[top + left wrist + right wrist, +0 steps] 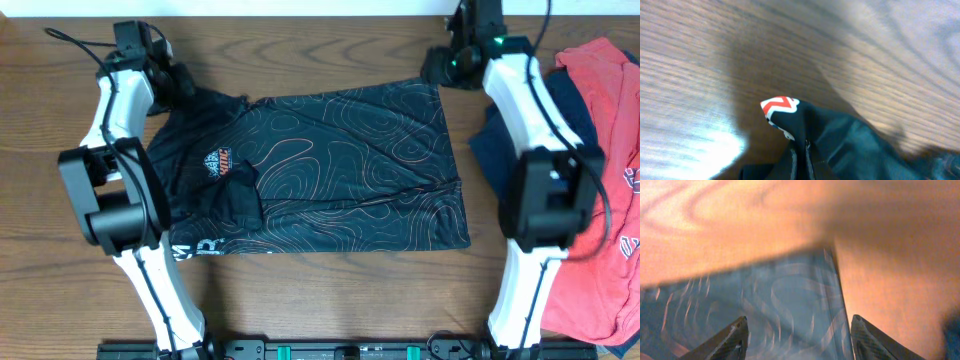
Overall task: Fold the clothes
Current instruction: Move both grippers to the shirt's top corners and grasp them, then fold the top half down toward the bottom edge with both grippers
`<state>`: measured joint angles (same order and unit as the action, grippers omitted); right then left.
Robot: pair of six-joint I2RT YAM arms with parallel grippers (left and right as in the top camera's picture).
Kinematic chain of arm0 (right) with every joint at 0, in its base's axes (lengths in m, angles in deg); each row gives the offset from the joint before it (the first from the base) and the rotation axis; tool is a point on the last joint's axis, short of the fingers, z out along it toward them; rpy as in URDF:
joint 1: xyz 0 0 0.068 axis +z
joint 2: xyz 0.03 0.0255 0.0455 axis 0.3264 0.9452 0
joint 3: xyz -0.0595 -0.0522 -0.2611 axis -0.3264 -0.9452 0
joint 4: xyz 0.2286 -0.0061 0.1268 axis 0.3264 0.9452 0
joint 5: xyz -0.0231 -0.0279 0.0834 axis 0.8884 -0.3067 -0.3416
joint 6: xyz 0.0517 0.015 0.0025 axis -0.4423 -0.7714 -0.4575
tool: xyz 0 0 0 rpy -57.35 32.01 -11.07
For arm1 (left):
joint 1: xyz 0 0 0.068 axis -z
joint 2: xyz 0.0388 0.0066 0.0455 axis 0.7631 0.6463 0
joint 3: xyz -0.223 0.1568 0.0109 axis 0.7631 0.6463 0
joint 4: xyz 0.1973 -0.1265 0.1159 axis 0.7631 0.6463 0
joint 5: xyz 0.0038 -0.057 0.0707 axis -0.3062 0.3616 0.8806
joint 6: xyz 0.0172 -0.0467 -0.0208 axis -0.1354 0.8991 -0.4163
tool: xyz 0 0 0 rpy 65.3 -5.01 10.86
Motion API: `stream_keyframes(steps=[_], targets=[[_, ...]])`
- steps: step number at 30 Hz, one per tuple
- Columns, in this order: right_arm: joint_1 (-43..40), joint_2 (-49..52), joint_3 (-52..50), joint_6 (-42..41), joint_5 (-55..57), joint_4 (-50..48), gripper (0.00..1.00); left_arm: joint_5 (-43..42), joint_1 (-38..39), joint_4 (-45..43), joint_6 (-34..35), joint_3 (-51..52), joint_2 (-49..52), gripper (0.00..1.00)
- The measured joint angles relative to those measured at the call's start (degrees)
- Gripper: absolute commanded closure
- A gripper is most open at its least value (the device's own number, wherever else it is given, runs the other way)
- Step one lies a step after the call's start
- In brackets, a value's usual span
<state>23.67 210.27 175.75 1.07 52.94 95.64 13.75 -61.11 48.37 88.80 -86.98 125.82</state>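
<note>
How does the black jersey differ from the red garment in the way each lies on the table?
The black jersey lies spread out in the middle of the wooden table; the red garment lies bunched at its right edge. The black jersey carries thin contour lines; the red garment shows none. Both rest on this table.

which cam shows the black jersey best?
Overhead. It shows nearly all of the jersey spread flat, with its outline and contour pattern clear; only the left edge is hidden by an arm. The left wrist view sees just a bunched tip with red-white trim, and the right wrist view one blurred corner.
</note>
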Motion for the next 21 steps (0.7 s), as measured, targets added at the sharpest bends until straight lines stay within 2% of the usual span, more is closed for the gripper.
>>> stream_keyframes(steps=[4, 12, 19, 21], targets=[[0.0, 7.1, 4.2, -0.1, 0.2, -2.7, 0.39, -0.1, 0.0, 2.1, 0.0, 0.0, -1.9, 0.94], [0.0, 12.2, 4.3, -2.4, 4.5, -6.7, 0.41, -0.1, 0.0, 4.3, 0.0, 0.0, -1.9, 0.94], [0.2, 12.2, 4.6, -3.6, 5.2, -8.9, 0.54, -0.1, 0.0, 4.8, 0.0, 0.0, -1.9, 0.94], [0.4, 12.2, 4.6, -4.0, 5.3, -8.8, 0.54, -0.1, 0.0, 4.9, 0.0, 0.0, -1.9, 0.94]])
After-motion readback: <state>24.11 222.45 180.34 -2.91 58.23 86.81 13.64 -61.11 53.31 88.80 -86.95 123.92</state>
